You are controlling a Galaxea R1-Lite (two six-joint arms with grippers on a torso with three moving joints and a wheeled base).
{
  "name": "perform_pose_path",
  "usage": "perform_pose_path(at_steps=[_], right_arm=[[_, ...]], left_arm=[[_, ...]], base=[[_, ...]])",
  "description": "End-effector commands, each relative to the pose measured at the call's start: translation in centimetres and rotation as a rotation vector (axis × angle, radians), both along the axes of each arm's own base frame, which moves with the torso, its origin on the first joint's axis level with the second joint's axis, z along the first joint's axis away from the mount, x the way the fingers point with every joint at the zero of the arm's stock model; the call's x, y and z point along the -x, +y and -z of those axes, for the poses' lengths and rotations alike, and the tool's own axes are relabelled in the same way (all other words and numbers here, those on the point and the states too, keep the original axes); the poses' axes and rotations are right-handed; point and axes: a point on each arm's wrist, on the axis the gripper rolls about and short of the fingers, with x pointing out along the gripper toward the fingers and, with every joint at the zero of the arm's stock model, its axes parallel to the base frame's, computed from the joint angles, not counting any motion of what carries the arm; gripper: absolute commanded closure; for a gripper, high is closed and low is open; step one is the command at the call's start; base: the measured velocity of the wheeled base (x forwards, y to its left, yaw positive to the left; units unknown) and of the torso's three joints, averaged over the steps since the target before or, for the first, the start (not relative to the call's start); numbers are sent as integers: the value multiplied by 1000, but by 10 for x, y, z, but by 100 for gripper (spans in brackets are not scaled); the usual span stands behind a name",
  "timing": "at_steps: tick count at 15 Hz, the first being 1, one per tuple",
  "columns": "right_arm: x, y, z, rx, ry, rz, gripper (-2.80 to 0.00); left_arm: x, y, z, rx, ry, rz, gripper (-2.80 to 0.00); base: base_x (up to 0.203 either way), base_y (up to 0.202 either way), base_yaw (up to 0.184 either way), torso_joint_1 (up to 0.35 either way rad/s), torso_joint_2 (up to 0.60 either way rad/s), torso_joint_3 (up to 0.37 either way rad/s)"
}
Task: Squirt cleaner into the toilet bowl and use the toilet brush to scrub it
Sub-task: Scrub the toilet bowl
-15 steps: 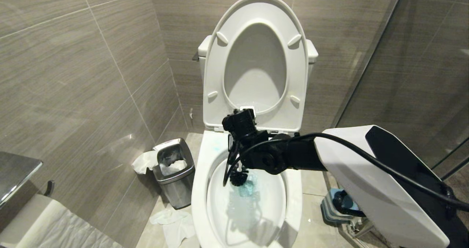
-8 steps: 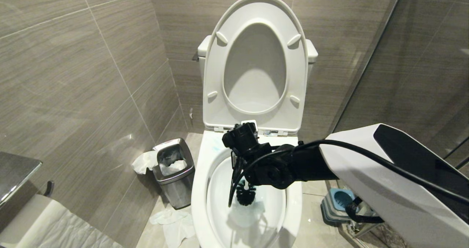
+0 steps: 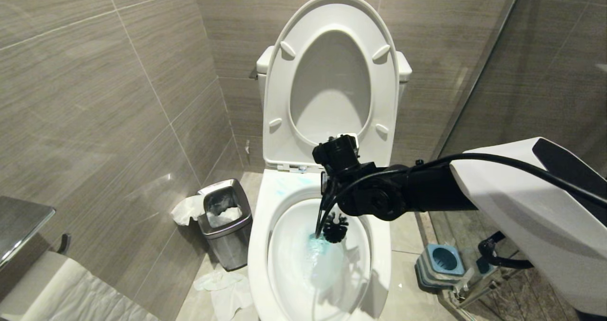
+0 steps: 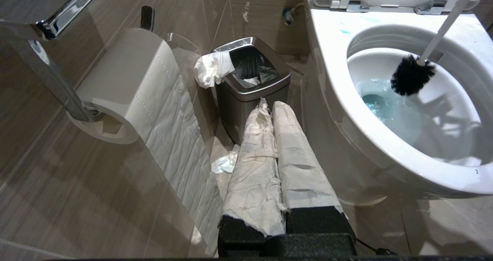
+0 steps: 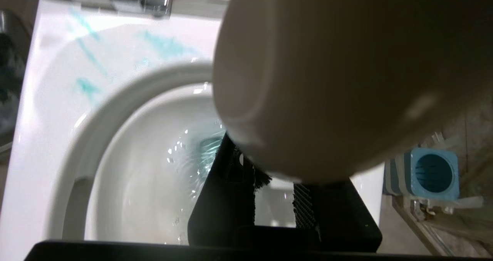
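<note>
The right gripper (image 5: 275,199) is clamped on the long whitish handle of the toilet brush (image 4: 411,76); its black arm reaches in from 3 o'clock, wrist bent downward. The one bushy black head hangs inside the glossy white toilet bowl (image 3: 258,245), above teal cleaner (image 3: 318,254) water. The left gripper (image 4: 275,153), fingers together and wrapped in paper, is parked at 9 o'clock beside one steel bin (image 4: 250,87).

From the head we look steeply down on the toilet bowl (image 3: 379,245), fairly near. Our left wrist view sits beside the toilet bowl (image 4: 331,79), higher than its rim, facing the bin. Our right wrist view hangs close above the toilet bowl (image 5: 50,137). All 3 views share its basin.
</note>
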Motion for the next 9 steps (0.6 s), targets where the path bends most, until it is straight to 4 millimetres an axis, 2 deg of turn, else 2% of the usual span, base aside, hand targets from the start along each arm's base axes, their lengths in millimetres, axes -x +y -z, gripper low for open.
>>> perform_pose_path(at_steps=[1, 3, 6, 9], right_arm=[[-16, 8, 4, -22, -31, 14, 0], [-23, 21, 7, -44, -54, -2, 0], [-2, 51, 19, -34, -25, -73, 0], [15, 61, 23, -17, -4, -109, 0]], left_arm=[[0, 0, 0, 0, 1, 0, 0], [0, 0, 0, 0, 1, 0, 0], [0, 0, 0, 0, 1, 0, 0], [0, 0, 0, 0, 1, 0, 0]], base=[[0, 0, 0, 0, 0, 0], [0, 0, 0, 0, 0, 0], [0, 0, 0, 0, 0, 0], [0, 0, 0, 0, 0, 0]])
